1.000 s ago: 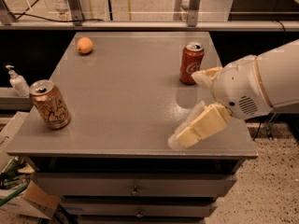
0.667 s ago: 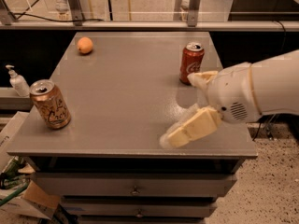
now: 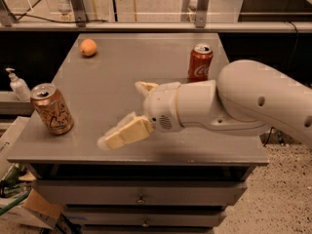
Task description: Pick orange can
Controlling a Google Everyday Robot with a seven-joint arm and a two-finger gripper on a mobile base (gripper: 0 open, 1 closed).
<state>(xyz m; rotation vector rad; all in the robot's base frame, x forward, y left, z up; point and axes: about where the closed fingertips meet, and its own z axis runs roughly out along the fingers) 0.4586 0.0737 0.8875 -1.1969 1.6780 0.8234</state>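
The orange can [image 3: 51, 108], pale orange with dark cursive script and a silver top, stands upright near the front left corner of the grey table [image 3: 146, 62]. My gripper [image 3: 122, 114] hovers over the table's front middle, to the right of the can and apart from it. Its cream fingers [image 3: 127, 132] are spread open and hold nothing. The white arm reaches in from the right.
A red Coca-Cola can [image 3: 200, 62] stands at the right behind the arm. A small round orange fruit [image 3: 88, 47] lies at the back left. A white pump bottle [image 3: 18, 86] stands left of the table. Drawers [image 3: 141, 198] sit under the tabletop.
My gripper and arm have moved left across the table's front, closer to the orange can. The cans and fruit have not moved.
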